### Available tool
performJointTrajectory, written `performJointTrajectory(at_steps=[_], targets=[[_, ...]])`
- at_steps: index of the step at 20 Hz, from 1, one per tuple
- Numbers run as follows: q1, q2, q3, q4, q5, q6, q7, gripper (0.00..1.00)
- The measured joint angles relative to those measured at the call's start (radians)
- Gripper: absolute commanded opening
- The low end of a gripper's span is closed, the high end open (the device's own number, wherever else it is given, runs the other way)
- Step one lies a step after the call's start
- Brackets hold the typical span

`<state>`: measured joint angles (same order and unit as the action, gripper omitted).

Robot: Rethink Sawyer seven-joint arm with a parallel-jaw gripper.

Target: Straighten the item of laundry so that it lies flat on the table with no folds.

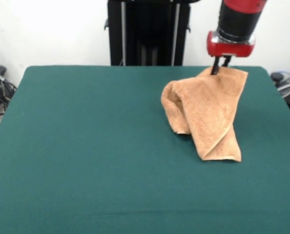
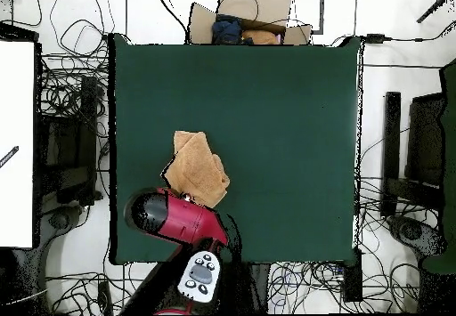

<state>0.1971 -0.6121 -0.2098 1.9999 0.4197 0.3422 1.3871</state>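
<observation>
The item of laundry is a peach-orange terry towel point(image 1: 208, 109). It hangs crumpled and folded from one raised edge, with its lower part resting on the dark green table point(image 1: 86, 146). My gripper point(image 1: 220, 68) comes down from the red and black arm at the far right of the front view and is shut on the towel's top edge. In the overhead view the towel point(image 2: 198, 168) lies bunched near the table's point(image 2: 285, 125) lower left. The red arm covers the gripper there.
Cables and equipment point(image 2: 67, 125) lie on the floor beside the table. A cardboard box point(image 2: 249, 19) sits beyond the table's far edge in the overhead view. The black pedestal point(image 1: 147, 31) stands behind the table.
</observation>
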Motion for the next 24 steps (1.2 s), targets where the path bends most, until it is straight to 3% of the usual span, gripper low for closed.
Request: performJointTrajectory(at_steps=[10, 15, 24], targets=[[-0.102, 0.047, 0.032, -0.004, 0.006, -0.032, 0.0, 0.0], [-0.182, 0.099, 0.089, -0.004, -0.007, -0.178, 0.0, 0.0], [-0.202, 0.15, 0.119, -0.007, -0.02, -0.261, 0.0, 0.0]])
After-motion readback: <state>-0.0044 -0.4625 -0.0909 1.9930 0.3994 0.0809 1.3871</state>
